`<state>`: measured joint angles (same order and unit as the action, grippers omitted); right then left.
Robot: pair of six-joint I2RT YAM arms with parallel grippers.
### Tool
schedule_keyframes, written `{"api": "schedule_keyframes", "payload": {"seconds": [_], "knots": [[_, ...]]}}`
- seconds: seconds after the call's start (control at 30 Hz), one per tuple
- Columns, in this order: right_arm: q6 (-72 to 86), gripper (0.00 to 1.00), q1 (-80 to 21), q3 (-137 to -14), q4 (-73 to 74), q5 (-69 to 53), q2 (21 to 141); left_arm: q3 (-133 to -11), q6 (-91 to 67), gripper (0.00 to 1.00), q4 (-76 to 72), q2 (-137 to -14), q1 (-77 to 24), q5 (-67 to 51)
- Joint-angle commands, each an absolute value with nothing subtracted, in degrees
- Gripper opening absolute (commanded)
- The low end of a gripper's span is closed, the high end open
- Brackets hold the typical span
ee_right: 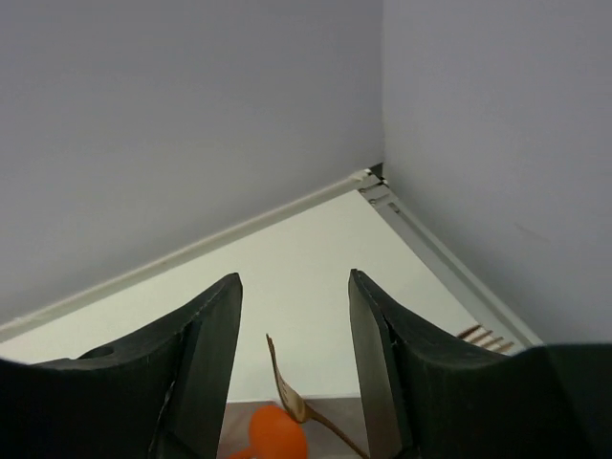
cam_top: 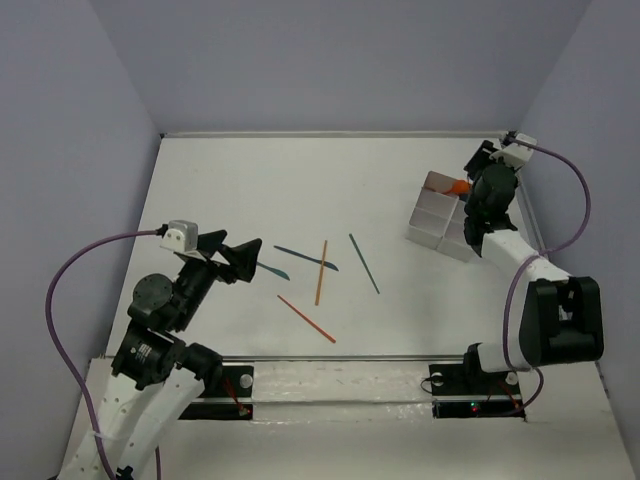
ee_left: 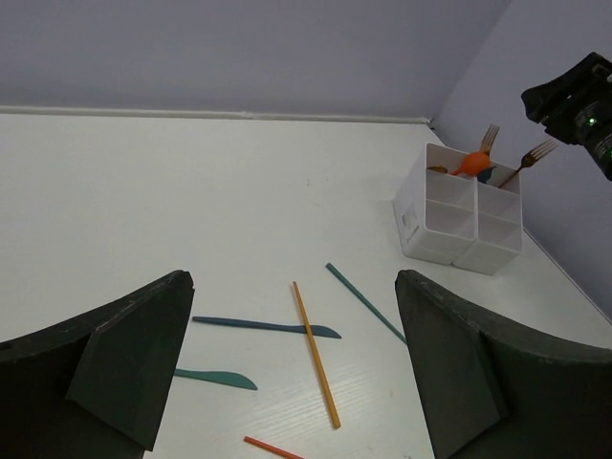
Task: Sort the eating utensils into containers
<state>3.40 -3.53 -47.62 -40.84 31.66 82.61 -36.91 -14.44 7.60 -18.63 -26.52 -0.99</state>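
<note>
Now my right fingers (ee_right: pixel 201 363) hang parted, empty, over the white box (cam_top: pixel 428 215), upper right; left fingers (ee_left: pixel 124 354) gape empty. Utensils (cam_top: pixel 305 256) lie mid-frame: probably light, stiff, slippery, so I'd pinch the orange stick (cam_top: pixel 319 285) mid-shaft.

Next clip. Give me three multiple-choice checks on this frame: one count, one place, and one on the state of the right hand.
1. How many utensils lie loose on the table? A two; B eight; C five.
2. Where is the orange spoon? A in the white box; B on the table; C under the box.
3. The right hand is: A shut on the spoon; B open above the box; C resting on the table.

Answers: C, two knives and three sticks lie there; A, its bowl shows above a far compartment; B, its fingers stand apart with nothing between them.
</note>
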Motion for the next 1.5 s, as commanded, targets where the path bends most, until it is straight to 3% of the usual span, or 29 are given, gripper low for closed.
{"api": "schedule_keyframes", "payload": {"seconds": [0.0, 0.13, 0.37, 0.47, 0.67, 0.9, 1.1, 1.37, 1.47], "knots": [[10.71, 0.53, -7.19, -52.9, -29.58, 22.27, 76.04, -39.46, -13.62, 0.99, 5.19, -19.95, -25.58, -0.53], [15.81, 0.4, -14.81, -55.46, -17.07, 13.65, 75.32, -39.46, -13.8, 0.99, 5.1, -20.74, -24.43, -0.61], [18.28, 0.24, -32.33, -57.04, -5.38, 12.31, 82.26, -39.29, -15.03, 0.99, 5.01, -22.14, -22.86, 2.55], [18.2, 0.23, -35.32, -58.27, -3.43, 9.41, 85.85, -39.29, -15.56, 0.99, 5.1, -22.41, -22.85, 3.69], [15.82, 0.47, -38.32, -66.7, 10.88, 10.28, 97.19, -39.2, -16.0, 0.99, 5.01, -23.64, -21.8, 3.08], [16.08, 0.5, -38.32, -71.88, 17.47, 10.37, 105.2, -39.29, -15.64, 0.99, 5.01, -24.61, -21.27, 1.76], [16.17, 0.39, -38.32, -74.26, 18.81, 11.86, 109.51, -39.2, -15.47, 0.99, 4.83, -24.17, -21.27, 0.53], [16.26, 0.31, -37.71, -76.64, 20.83, 12.66, 112.94, -39.02, -15.47, 0.99, 4.48, -23.29, -21.27, 0.26], [15.82, 0.22, -37.18, -77.08, 21.09, 10.55, 113.55, -39.02, -15.47, 0.99, 4.48, -23.12, -21.27, 0.26]]}}
